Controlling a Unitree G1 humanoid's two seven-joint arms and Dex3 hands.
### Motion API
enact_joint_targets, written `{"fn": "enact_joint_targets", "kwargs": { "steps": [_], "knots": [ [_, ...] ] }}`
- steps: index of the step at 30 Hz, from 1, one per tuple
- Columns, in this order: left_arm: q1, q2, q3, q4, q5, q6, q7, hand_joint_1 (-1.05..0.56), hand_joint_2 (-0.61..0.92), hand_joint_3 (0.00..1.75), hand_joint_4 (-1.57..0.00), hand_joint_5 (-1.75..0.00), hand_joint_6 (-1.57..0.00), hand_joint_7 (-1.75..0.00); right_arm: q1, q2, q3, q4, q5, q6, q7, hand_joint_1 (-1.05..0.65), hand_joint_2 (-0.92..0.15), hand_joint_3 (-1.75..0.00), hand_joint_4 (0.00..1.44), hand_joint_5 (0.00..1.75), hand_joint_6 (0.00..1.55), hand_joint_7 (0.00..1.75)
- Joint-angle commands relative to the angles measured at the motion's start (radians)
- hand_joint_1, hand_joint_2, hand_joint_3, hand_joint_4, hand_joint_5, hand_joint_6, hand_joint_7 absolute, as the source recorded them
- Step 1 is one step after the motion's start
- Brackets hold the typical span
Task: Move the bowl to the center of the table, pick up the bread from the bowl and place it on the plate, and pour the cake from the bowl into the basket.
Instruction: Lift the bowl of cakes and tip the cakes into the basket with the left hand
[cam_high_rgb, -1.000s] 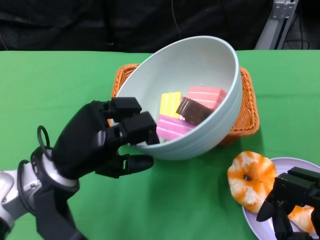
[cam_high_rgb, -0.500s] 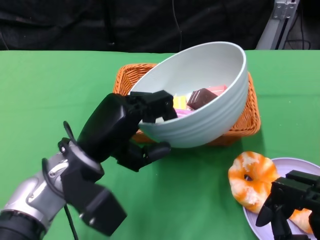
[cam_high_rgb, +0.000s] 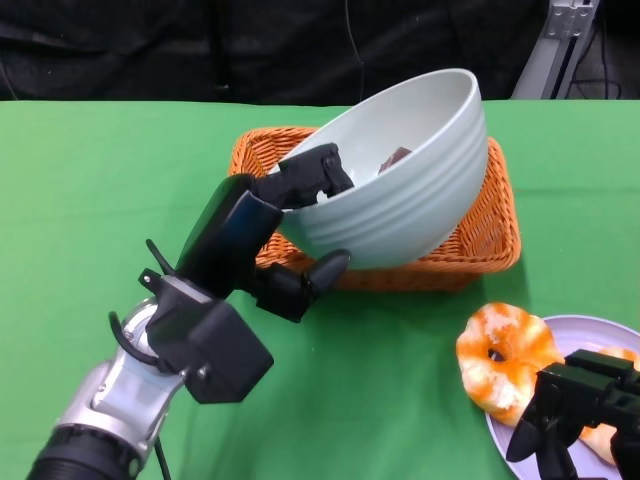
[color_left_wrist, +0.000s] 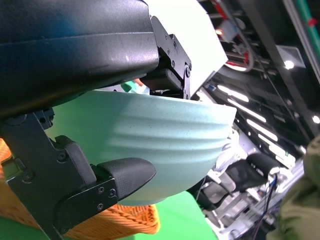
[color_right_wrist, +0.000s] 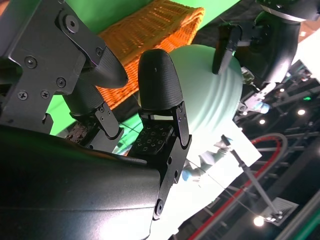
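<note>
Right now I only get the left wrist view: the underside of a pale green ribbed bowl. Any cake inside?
Observer: Yes. The head view shows a brown cake piece at the rim of the pale green ribbed bowl, which the left hand tips over the orange wicker basket.
Operator: Step two done?
Observer: The orange-and-white ring-shaped bread lies partly on the lilac plate, overhanging its rim.
Operator: Other arm free?
Observer: The right hand is beside the plate, fingers closed, holding nothing.

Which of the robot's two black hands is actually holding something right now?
The left hand: it grips the rim of the tilted pale green bowl above the orange wicker basket. The right hand holds nothing, hovering by the lilac plate.
</note>
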Motion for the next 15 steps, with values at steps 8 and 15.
{"fn": "enact_joint_targets", "kwargs": {
  "steps": [8,15],
  "knots": [
    [-0.024,-0.101,0.085,-0.045,-0.164,0.106,-0.094,-0.14,0.26,1.66,-1.03,-1.75,-0.83,-1.75,0.004,-0.005,0.011,-0.001,-0.004,-0.012,-0.018,0.01,-0.03,-1.75,1.04,1.64,1.0,1.38],
    [-0.022,-0.153,0.11,-0.095,-0.18,0.176,-0.093,-0.15,0.27,1.66,-1.02,-1.75,-0.82,-1.75,0.006,-0.007,0.011,0.002,0.003,-0.011,-0.02,0.01,-0.04,-1.75,1.05,1.64,1.01,1.4]
  ]
}}
